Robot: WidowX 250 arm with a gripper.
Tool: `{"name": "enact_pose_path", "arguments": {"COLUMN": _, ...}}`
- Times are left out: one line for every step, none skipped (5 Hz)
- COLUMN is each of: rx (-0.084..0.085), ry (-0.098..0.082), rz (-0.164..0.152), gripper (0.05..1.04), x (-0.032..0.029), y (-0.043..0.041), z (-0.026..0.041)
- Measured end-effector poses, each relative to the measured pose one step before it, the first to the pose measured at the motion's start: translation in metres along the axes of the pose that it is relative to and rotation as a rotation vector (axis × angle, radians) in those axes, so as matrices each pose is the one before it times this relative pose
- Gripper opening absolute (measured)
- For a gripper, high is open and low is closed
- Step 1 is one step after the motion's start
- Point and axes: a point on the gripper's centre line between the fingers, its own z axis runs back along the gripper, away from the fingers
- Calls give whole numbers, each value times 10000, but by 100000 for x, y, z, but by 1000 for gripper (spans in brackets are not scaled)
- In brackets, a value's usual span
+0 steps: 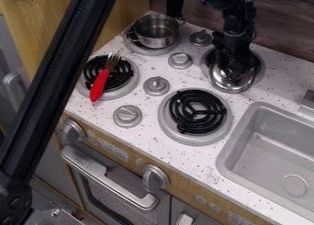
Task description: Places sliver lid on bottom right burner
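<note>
Seeking firm hold on silver lid [226, 84], we're favouring level lift, centred lowering onto bottom right burner [195, 112]; we're unable to tell whether gripper [238, 65] is clasping.

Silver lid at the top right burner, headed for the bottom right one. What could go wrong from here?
1. Grip: the claw covers the top of the lid, so its hold can't be confirmed; a poor one could let that smooth dome slip.
2. Overshoot: the sink sits right beside the bottom right burner; a drop too far right might tip the lid in.
3. Clipping: drifting left could catch the stove knob.
</note>
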Motion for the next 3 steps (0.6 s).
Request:
{"name": "enact_pose_path", "arguments": {"rx": 36, "ry": -38, "rz": -64, "gripper": 399, "x": -557, "y": -375, "z": -69}}
{"name": "enact_pose_path", "arguments": {"rx": 19, "ry": 22, "rz": -71, "gripper": 270, "x": -1105, "y": -403, "z": 520}}
{"name": "enact_pose_path", "arguments": {"rx": 423, "ry": -420, "rz": 255, "gripper": 270, "x": -262, "y": 435, "z": 3406}}
